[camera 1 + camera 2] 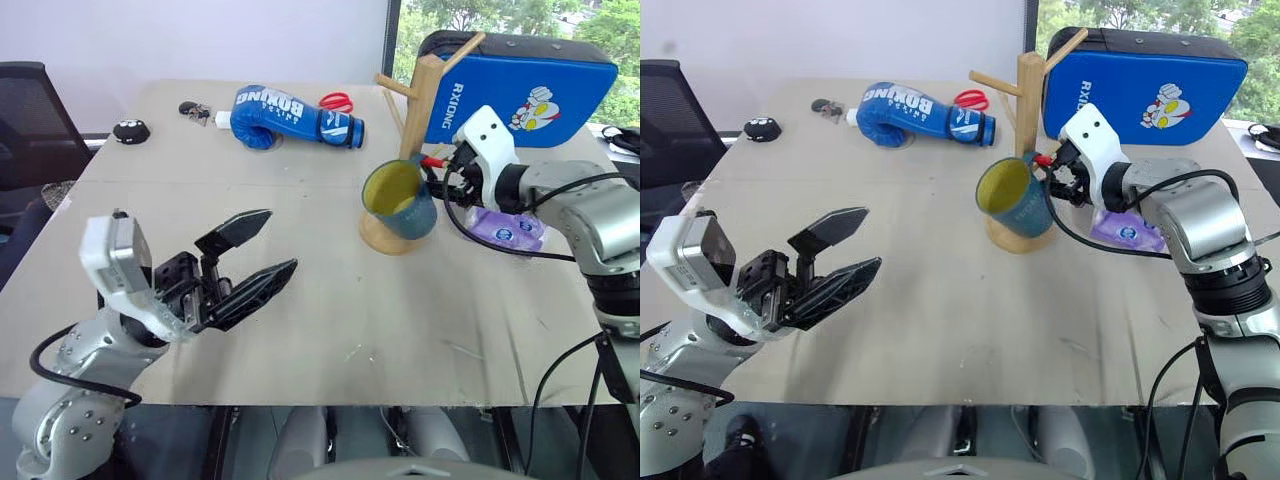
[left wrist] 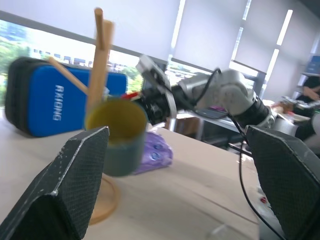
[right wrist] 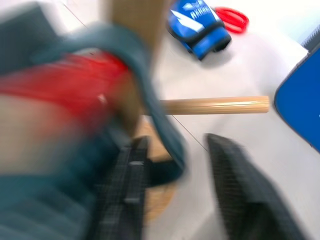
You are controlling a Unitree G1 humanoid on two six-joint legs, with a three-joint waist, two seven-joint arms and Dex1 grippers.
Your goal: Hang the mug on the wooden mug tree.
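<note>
Mug hung tilted on the red-tipped peg, right gripper right behind it.

Head view: teal-blue ceramic mug (image 1: 400, 200) with yellow-green inside sat against the light wooden mug tree (image 1: 418, 110), over its round base, on the beige table (image 1: 330, 300). Right gripper (image 1: 440, 178) was just beside the handle; left gripper (image 1: 250, 260) hovered well apart, fingers spread. Left wrist view: both its fingers stood wide, mug beyond. Right wrist view: blurry, but fingers (image 3: 127, 195) looked parted around the handle.
</note>
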